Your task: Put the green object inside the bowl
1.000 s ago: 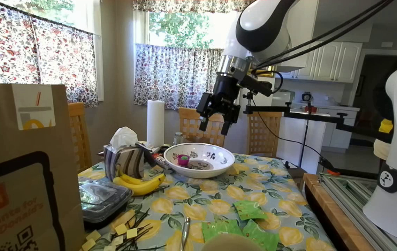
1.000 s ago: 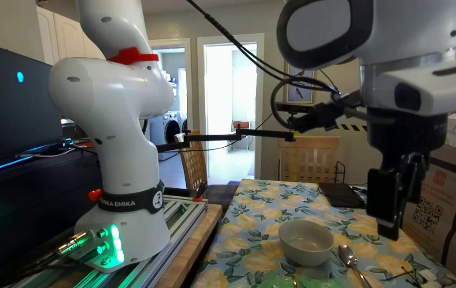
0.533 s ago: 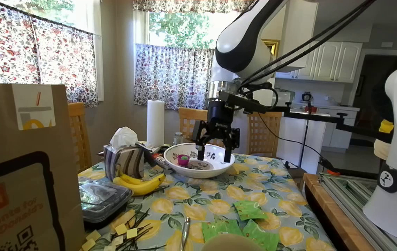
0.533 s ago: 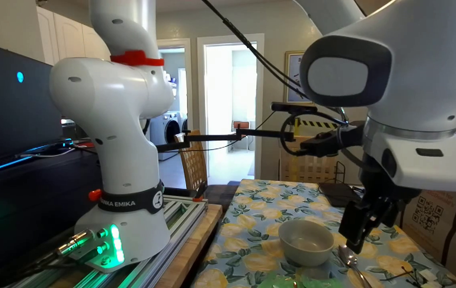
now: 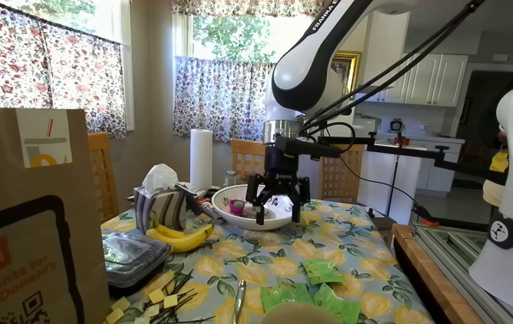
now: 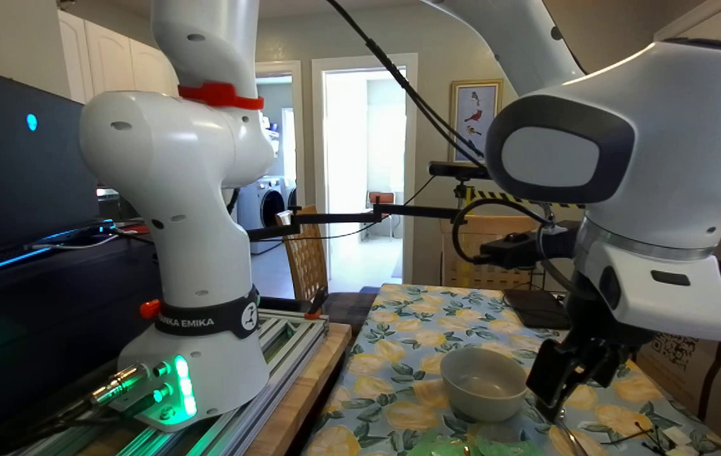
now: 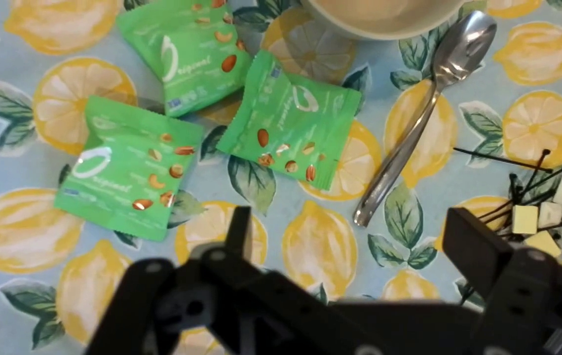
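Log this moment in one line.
gripper: open, nothing held; three green packets: on tablecloth, outside small bowl; spoon: beside small bowl

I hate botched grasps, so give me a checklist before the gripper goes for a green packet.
1. Gripper open, holding nothing: ok.
2. Green packets in sight: ok, three.
3. Gripper lined up: not ok; no packet shows between the fingertips in the wrist view.
4. Spoon apart from the packets: ok.
5. Destination known: cannot tell; a plain bowl and a patterned bowl are both there.
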`<state>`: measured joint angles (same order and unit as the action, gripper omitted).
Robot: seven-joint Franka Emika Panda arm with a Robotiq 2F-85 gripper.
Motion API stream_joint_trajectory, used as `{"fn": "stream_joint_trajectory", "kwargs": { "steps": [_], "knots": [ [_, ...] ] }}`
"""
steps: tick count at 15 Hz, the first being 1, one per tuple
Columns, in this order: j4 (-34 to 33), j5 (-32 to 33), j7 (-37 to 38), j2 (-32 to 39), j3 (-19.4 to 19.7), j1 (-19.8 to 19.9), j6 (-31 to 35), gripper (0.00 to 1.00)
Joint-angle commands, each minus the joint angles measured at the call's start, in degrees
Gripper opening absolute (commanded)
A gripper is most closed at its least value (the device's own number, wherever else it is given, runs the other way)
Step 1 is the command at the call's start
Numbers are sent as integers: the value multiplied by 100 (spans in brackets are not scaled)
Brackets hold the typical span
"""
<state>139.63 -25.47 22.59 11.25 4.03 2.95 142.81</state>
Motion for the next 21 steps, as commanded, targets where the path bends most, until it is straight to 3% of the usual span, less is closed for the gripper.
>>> {"fn": "stream_joint_trajectory", "kwargs": {
  "steps": [1, 4, 10, 21],
  "knots": [
    [-127, 117, -176, 190, 10, 84, -403, 100],
    [-151, 368, -214, 464, -25, -13, -652, 100],
    [-197, 1167, 147, 1109, 16, -364, -35, 100],
    [-184, 1062, 70, 1727, -89, -662, 1379, 100]
  ]
}}
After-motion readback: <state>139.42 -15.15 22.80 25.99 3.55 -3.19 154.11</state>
